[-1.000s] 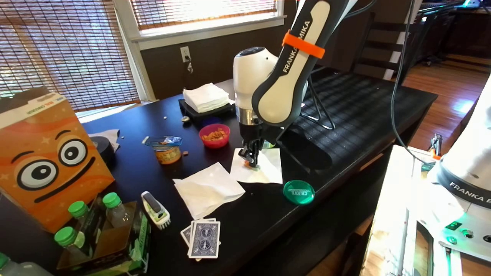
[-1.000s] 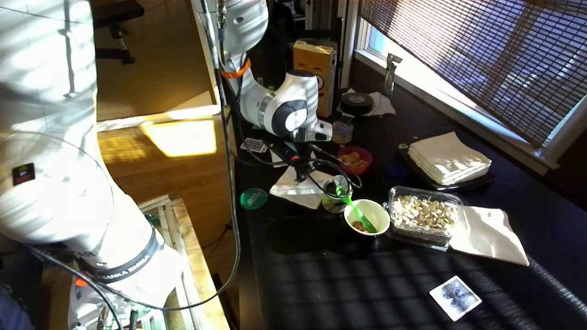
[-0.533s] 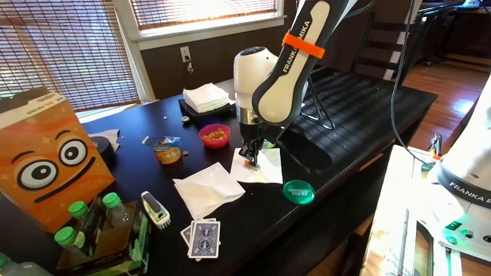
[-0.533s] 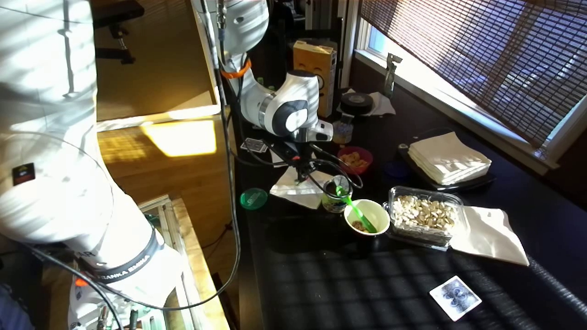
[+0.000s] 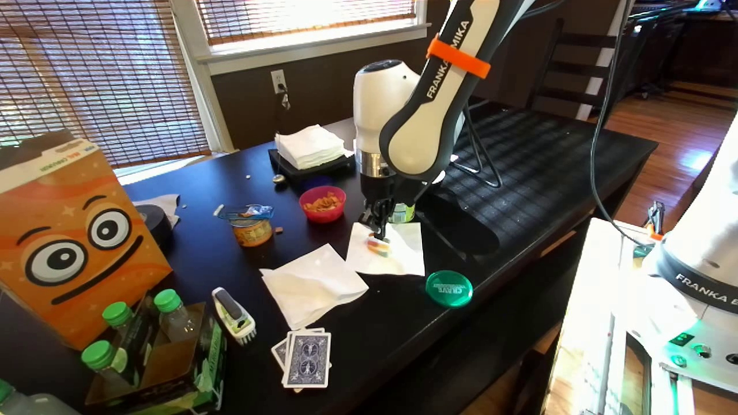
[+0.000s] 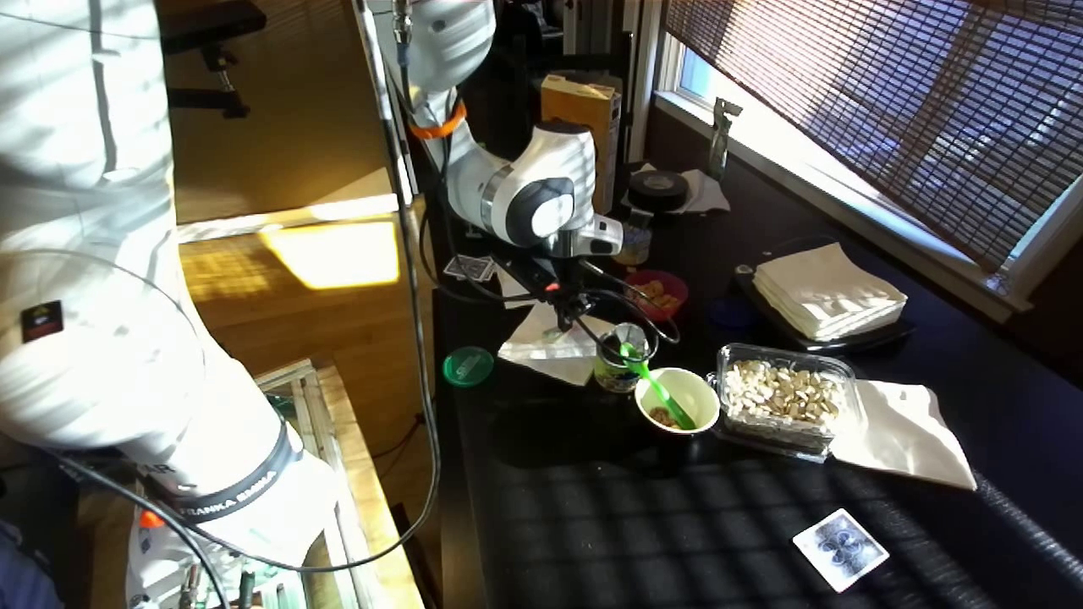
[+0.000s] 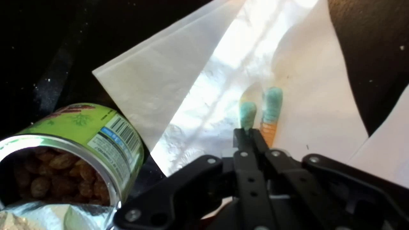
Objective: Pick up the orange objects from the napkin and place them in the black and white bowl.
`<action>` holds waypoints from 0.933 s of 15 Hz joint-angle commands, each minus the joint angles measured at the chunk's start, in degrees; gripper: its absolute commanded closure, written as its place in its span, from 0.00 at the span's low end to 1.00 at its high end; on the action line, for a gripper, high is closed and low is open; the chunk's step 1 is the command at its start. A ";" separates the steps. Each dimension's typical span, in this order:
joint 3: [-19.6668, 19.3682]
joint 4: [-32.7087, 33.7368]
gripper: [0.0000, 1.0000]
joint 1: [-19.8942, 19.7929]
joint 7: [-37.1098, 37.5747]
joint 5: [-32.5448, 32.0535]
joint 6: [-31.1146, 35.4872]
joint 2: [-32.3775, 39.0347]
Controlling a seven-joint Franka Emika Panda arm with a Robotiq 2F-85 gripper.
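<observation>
The dark table (image 6: 592, 541) is the biggest, with stripes of sun across it. The black and white robot arm (image 5: 421, 138) reaches over it. A big orange box (image 5: 86, 242) with cartoon eyes stands on the table, well apart from the arm. A crumpled white napkin (image 5: 314, 285) lies there too, and just beside that is the flat, pale napkin (image 5: 406, 253).

The claw (image 7: 247, 131) points down, just over the pale napkin. It is narrow: in the wrist view its two fingers come close together and look pinched on the left worm (image 7: 248, 114).

The black and white bowl (image 6: 695, 391) shows its pale inside in an exterior view. The green can (image 7: 105, 134) stands between the pale napkin and the black and white bowl.

Smallest are the orange objects (image 7: 268, 130), shaped like worms. In the wrist view the right worm (image 7: 272, 107) lies on the pale napkin. Its long way runs up and down, with the top leaning a bit to the right. Its blue-green end points to the top, and its orange part runs down toward the claw. The left worm, also over the pale napkin, runs nearly the same way, just beside it with a thin gap between them. Its blue-green end points to the top too. The claw hides its other end.
</observation>
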 commanded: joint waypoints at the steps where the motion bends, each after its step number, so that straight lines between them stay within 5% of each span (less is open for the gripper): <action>1: -0.99 -2.17 0.99 -0.38 -1.72 0.86 -1.70 -5.01; 6: -6.51 -2.97 0.99 0.49 2.93 -5.83 -7.88 -12.27; 14: -10.61 -0.52 0.99 -5.20 11.76 -17.93 -14.28 -16.36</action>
